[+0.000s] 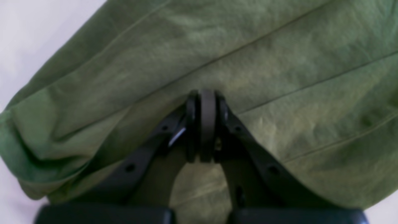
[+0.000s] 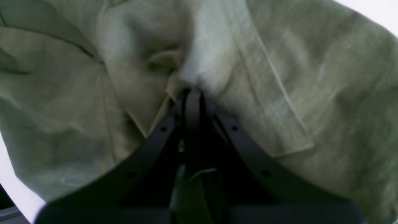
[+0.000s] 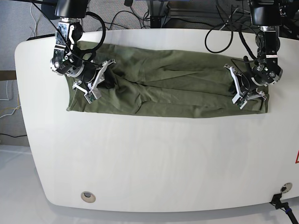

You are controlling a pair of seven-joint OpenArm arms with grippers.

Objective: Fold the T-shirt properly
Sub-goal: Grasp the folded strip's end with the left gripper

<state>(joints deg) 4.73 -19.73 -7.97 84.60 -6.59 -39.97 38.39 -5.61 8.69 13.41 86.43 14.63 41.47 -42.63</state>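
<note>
Left hand: jaws pressed fully together, tips raised over the T-shirt. In the left wrist view the black fingers meet flat against each other with no gap; whether any cloth is pinched between them cannot be told, as the fabric lies smooth below the tips with only long shallow creases.

Right hand: jaws also clenched. In the right wrist view the cloth puckers and bunches right at the tips, and a hemmed edge of the shirt runs past them, so this hand is grasping a fold of the T-shirt.

In the base view the left hand is over the right end of the shirt, near its right edge. The right hand sits on the left end, where the fabric is rumpled and darker around the fingers.

T-shirt: olive green, stretched as a long band running left to right across the far part of the white bench. Its near edge is fairly straight and its middle is wrinkled.

Black cables trail over the far edge of the bench behind both arms.
</note>
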